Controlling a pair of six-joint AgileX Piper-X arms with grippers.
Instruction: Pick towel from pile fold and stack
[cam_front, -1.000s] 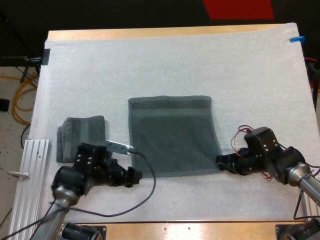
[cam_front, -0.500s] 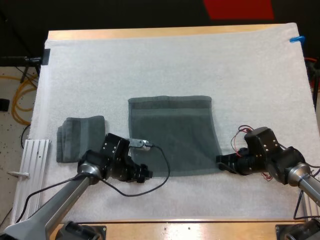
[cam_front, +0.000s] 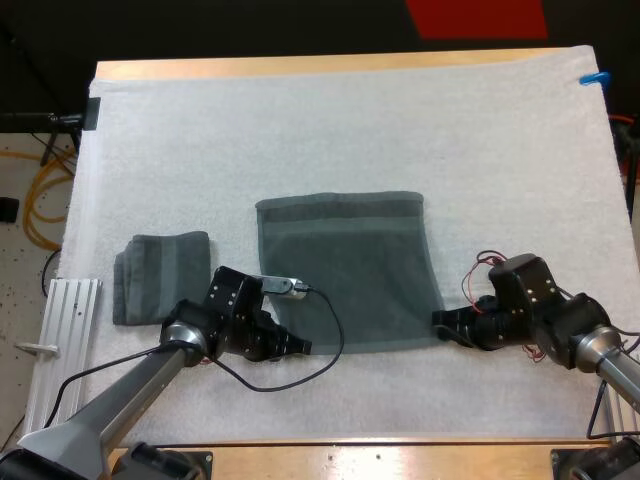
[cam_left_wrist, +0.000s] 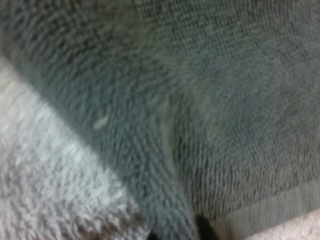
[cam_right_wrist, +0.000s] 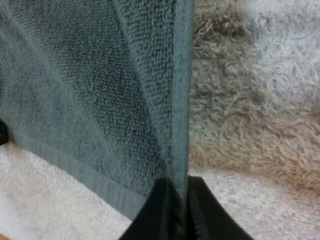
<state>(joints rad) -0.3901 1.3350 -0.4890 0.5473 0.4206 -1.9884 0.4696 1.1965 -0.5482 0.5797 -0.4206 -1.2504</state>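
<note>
Okay, step: judging this as the grab before the first fold; both arms are sitting at the near corners of the flat dark grey-green terry towel (cam_front: 345, 270).
Towel location: lying spread in the middle of the white fleecy mat (cam_front: 350, 130) that is covering the wooden tabletop (cam_front: 300, 67); it is looking near-square, with a woven band running across the far end.
Right gripper (cam_front: 440, 325): working the near-right corner; its black fingers (cam_right_wrist: 155, 212) are clamping the hem, with cloth rising in a thin ridge between them.
Left gripper (cam_front: 300, 347): sitting at the near-left corner, with cloth bunching right up at its camera; clenched on the cloth.
Done pile: one folded grey-green towel (cam_front: 165, 275) is lying near the mat's left edge, apart from the flat one.
Doing it well: confirming the left side is holding hem before lifting; raising both corners together and level; carrying them to the far hem so the edges are lining up; keeping the cloth lightly taut.
Risk: the looped pile is probably catching on the fleecy mat, so dragging low is risking wrinkles underneath; a one-sided grip is going to skew the fold.
Material: soft, limp terry, looking thicker at the hem; the woven band is looking smoother than the pile.
</note>
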